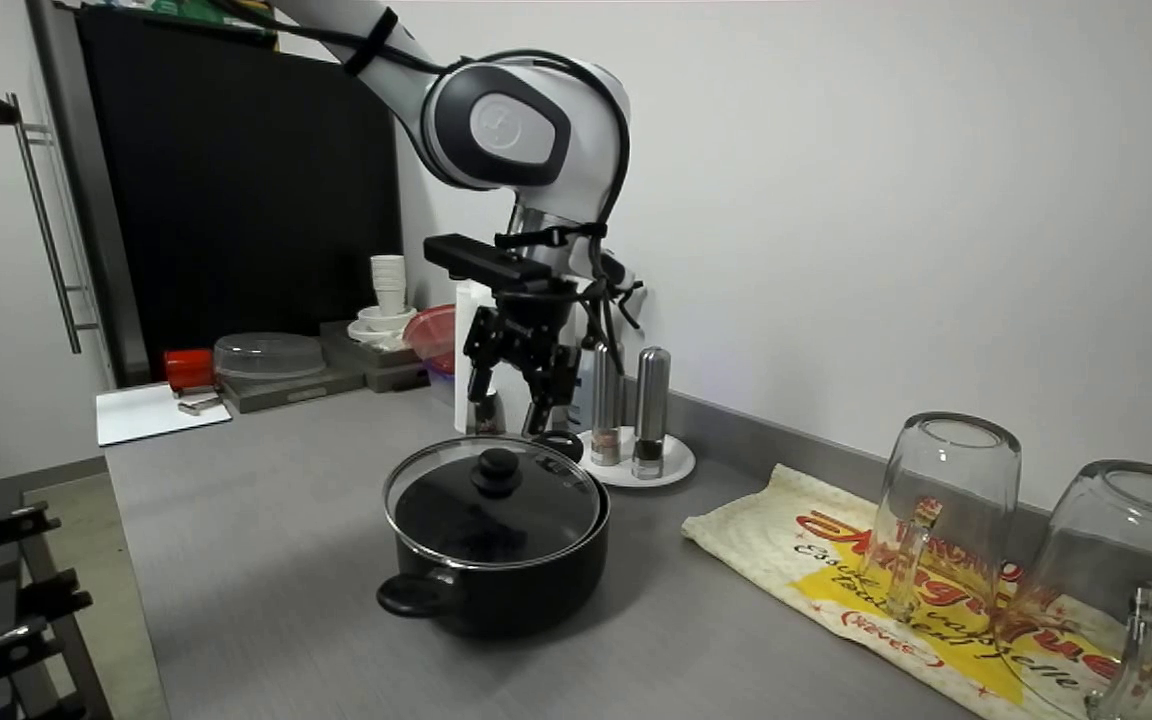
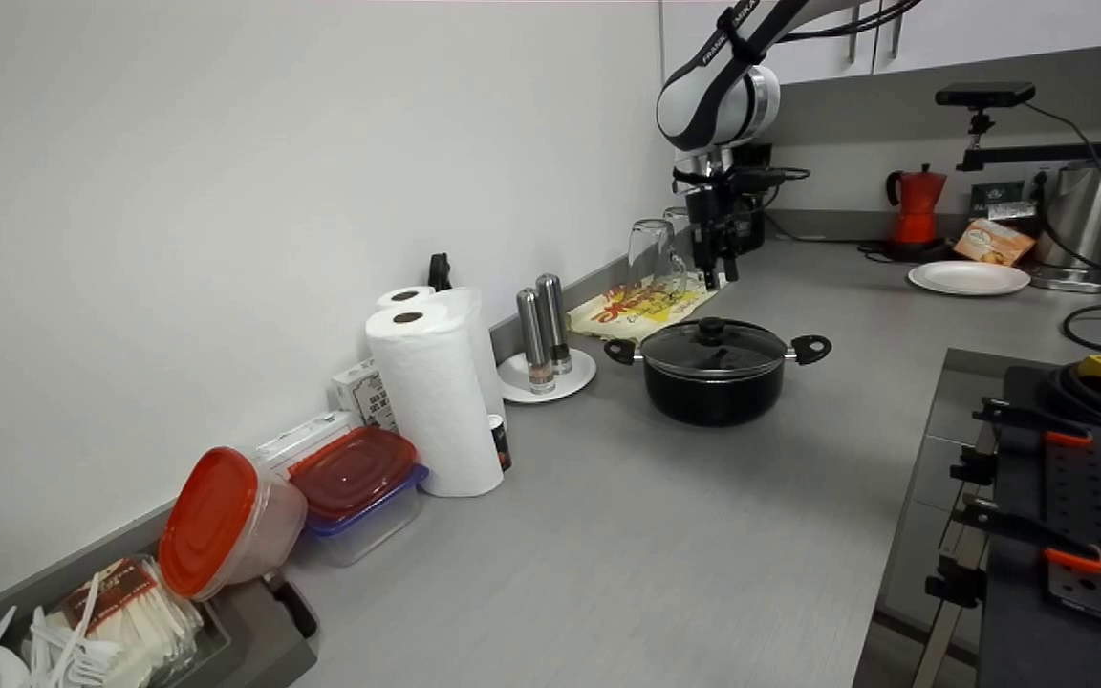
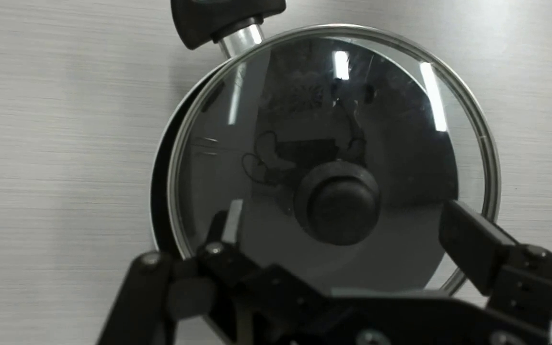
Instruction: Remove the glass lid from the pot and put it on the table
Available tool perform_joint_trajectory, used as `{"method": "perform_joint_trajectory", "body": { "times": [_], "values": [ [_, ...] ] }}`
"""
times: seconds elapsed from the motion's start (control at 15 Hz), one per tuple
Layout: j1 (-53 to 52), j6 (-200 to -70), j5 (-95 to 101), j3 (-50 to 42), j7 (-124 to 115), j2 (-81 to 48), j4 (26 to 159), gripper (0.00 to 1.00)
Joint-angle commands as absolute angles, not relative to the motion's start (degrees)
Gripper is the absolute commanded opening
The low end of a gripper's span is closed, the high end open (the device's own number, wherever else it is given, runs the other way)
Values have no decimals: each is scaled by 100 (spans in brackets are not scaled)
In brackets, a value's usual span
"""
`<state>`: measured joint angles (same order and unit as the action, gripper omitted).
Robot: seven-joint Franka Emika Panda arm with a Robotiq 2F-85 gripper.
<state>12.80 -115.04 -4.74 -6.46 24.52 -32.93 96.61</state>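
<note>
Black and two-handled, one pot [image 1: 526, 605] bears one off-centre glass lid [image 1: 481, 510] beneath one gripper [image 3: 340, 211], its two fingers [image 3: 472, 244] spread.

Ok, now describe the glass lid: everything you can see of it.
The glass lid is round, clear and shallow-domed, with a metal-looking rim and a black central knob. It lies knob up on the black pot, shifted off-centre, so a dark crescent of the opening shows beside its edge in the wrist view. The fingers are open above it, apparently without touching.
</note>
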Motion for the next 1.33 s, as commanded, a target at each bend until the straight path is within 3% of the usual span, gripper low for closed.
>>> {"method": "perform_joint_trajectory", "body": {
  "times": [0.0,1.27],
  "values": [
    [1336,-11592,-405,-506,2162,-3541,9397,100],
    [1404,-11538,-540,-244,2041,-3936,9380,100]
  ]
}}
